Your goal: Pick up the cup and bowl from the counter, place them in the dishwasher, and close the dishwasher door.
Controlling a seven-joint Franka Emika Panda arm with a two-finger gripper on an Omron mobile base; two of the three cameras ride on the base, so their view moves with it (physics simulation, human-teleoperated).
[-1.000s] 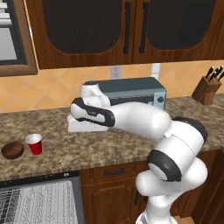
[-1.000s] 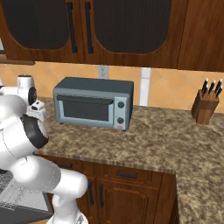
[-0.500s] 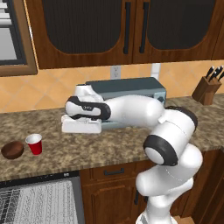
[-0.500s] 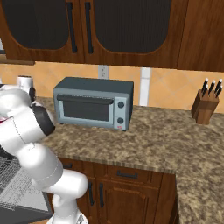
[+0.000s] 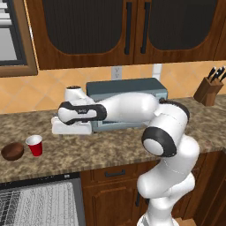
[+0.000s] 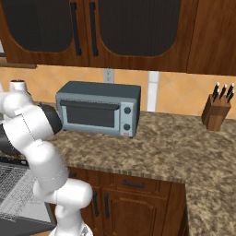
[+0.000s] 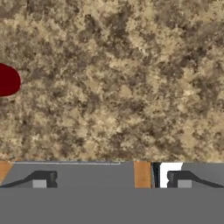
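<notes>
The counter (image 5: 110, 148) runs under my arm, and the dishwasher (image 5: 37, 205) stands open below its front edge. My tool (image 5: 70, 126) hovers empty, fingers apart. The cup (image 5: 35, 145) stands upright off to its left and nearer the front edge, with the bowl (image 5: 12, 151) just beyond it.

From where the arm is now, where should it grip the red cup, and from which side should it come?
Grip the red cup across its upper wall near the white rim, coming from above. It stands upright, mouth up, and the brown bowl sits close on its left, so a sideways approach there is likely risky.
</notes>
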